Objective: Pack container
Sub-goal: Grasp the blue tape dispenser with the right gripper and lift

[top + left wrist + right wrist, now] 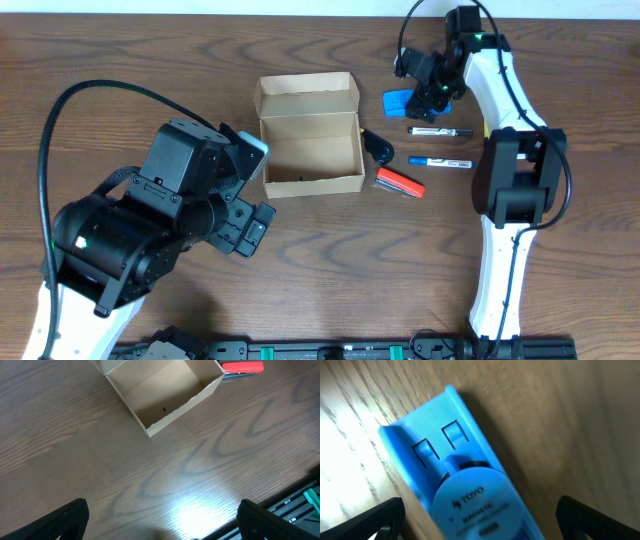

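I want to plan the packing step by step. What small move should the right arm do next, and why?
Probably lower the right gripper straight down and close it on the blue plastic item. In the right wrist view its jaws stand open on either side of the item, which lies flat close below them. The container is open, ready to receive it.

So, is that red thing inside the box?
No, the red thing lies on the table just outside the box.

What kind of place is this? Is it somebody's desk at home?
Probably a robot lab workbench, not a home desk: two robot arms stand at a wooden table, with a cardboard box and marker pens laid out between them.
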Action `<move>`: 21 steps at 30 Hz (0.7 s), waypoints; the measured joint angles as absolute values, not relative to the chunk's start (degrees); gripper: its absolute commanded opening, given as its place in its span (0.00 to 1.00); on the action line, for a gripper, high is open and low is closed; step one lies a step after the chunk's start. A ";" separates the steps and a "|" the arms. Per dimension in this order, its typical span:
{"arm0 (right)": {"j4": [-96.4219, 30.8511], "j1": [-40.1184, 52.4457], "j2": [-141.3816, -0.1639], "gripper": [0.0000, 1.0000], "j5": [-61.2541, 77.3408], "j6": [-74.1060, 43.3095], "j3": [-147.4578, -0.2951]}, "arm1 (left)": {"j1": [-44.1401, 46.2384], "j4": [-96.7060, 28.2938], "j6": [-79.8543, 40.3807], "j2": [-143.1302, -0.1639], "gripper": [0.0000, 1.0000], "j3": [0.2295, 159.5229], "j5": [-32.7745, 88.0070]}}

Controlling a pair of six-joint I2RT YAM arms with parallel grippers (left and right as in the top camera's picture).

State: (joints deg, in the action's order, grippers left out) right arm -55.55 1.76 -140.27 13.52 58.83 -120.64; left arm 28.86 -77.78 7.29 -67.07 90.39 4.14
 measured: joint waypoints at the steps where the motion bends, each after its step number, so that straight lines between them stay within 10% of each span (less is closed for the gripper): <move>1: -55.53 1.76 -140.77 0.99 13.52 59.09 -120.64 | 28.86 -77.78 7.27 -67.07 0.95 90.39 4.14; 8: -54.43 1.76 -142.47 0.99 13.56 60.51 -120.70 | 28.86 -77.80 7.29 -67.07 0.95 90.39 4.14; 21: -53.17 1.76 -143.11 0.40 14.57 59.99 -121.40 | 28.86 -77.80 7.27 -67.07 0.95 90.39 4.14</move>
